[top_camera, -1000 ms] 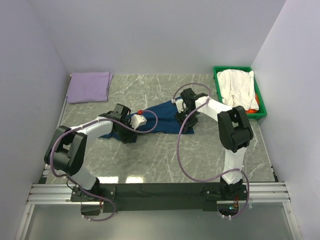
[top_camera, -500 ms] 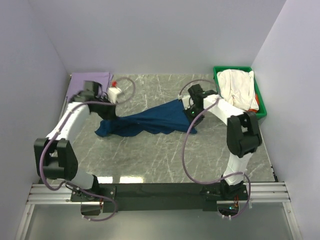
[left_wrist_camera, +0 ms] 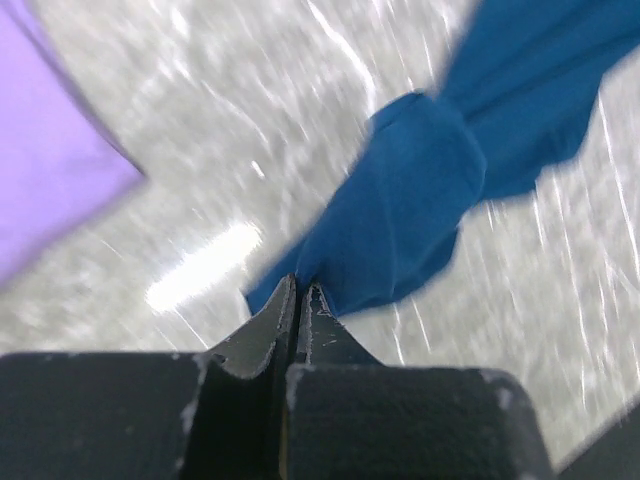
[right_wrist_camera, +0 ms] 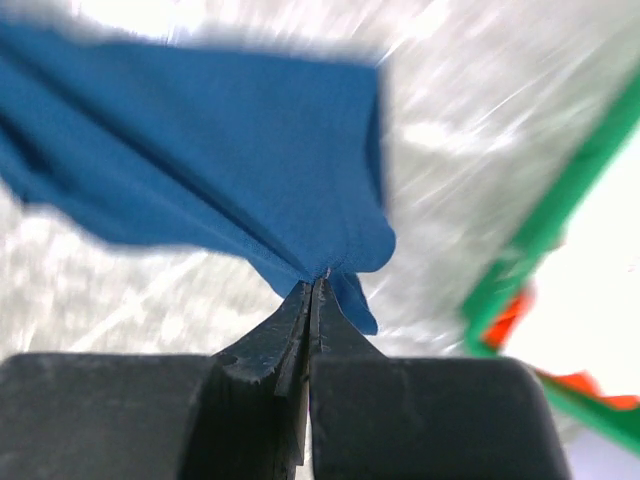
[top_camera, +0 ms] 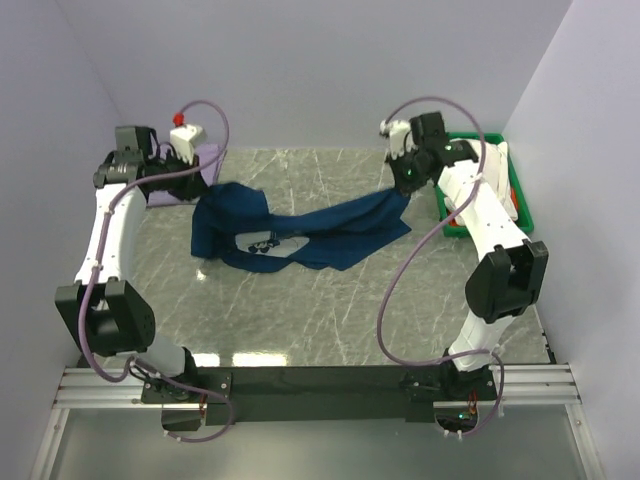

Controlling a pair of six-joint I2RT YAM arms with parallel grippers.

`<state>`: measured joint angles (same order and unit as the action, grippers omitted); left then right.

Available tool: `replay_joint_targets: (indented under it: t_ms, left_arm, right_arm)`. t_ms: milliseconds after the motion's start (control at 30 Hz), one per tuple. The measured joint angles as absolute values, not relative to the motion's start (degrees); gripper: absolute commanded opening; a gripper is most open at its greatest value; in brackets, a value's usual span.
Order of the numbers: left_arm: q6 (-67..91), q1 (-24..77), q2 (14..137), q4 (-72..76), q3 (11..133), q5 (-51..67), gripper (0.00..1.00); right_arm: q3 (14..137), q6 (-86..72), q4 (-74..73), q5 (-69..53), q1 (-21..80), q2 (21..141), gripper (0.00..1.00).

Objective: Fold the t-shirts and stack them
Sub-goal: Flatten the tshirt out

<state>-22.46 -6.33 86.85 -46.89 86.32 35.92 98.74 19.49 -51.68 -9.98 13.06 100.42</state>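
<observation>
The navy blue t-shirt [top_camera: 300, 235], with its white graphic [top_camera: 262, 243] showing, is stretched across the table's middle. My left gripper [top_camera: 205, 183] is shut on its left corner. My right gripper [top_camera: 405, 185] is shut on its right corner, and both ends are held above the table. The left wrist view shows the jaws [left_wrist_camera: 302, 290] pinching navy cloth [left_wrist_camera: 420, 200]. The right wrist view shows the same [right_wrist_camera: 318, 280] on the cloth [right_wrist_camera: 200, 150]. The pale lavender t-shirt [top_camera: 200, 158] lies folded at the back left, partly under my left arm. The white t-shirt [top_camera: 498, 158] and the orange-red one [top_camera: 512, 195] lie in the bin.
The green plastic bin [top_camera: 522, 212] stands at the back right against the wall, just behind my right arm; its rim [right_wrist_camera: 540, 230] shows in the right wrist view. White walls close in the table on three sides.
Both grippers have moved up and apart toward the back corners, lifting the ends of the navy shirt, which already lay in a long band. The left arm moved up and back over the lavender shirt.
</observation>
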Motion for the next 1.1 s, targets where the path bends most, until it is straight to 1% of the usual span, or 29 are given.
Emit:
replay_joint_targets:
  t_ms: [100,333,400,433,567,633,700,800,900,1000,1067,1100]
  left_arm:
    - [-18.46,-6.59,89.95,-42.41,92.14,35.38,0.01]
    - [-4.29,-9.34,103.94,-25.63,116.01,34.0,0.01]
    - [0.21,-11.05,105.82,-19.42,120.4,34.22,0.01]
    - [1.89,-11.88,105.93,-16.82,121.32,34.26,0.01]
    - [9.52,-15.38,104.05,-3.49,122.5,36.32,0.01]
    - [11.84,-16.82,101.27,1.89,120.51,38.24,0.01]
    - [11.92,-17.78,96.95,4.78,116.09,40.77,0.01]
    - [8.34,-18.61,86.3,5.5,103.63,45.93,0.01]
    - [-2.98,-18.65,74.91,-3.2,90.7,50.54,0.01]
    - [-22.15,-18.57,64.66,-21.32,78.35,52.9,0.0]
    - [-34.65,-18.57,60.23,-34.3,71.2,52.51,0.01]
    - [-40.93,-18.57,58.19,-40.69,66.83,51.75,0.03]
  right_arm:
    - [106.52,19.29,-50.17,-8.1,12.16,101.65,0.0]
    - [138.45,16.78,-44.64,-3.27,8.19,112.86,0.0]
    - [141.43,16.21,-40.86,-1.89,7.53,113.1,0.0]
    - [140.64,15.99,-38.79,-1.39,7.25,111.96,0.0]
    - [132.29,15.88,-31.22,-0.62,7.38,103.98,0.0]
    - [130.67,15.94,-28.82,-0.69,7.92,100.92,0.0]
    - [127.85,16.32,-26.26,-0.99,7.99,97.27,0.0]
    - [115.9,18.06,-22.87,-2.13,7.68,88.4,0.0]
    - [102.96,20.93,-22.63,-4.27,7.57,80.58,0.0]
    - [88.2,24.27,-23.62,-6.74,7.6,74.43,0.0]
    - [77.67,27.35,-24.4,-8.23,7.84,71.09,0.0]
    - [71.92,29.06,-26.37,-8.8,8.19,69.63,0.0]
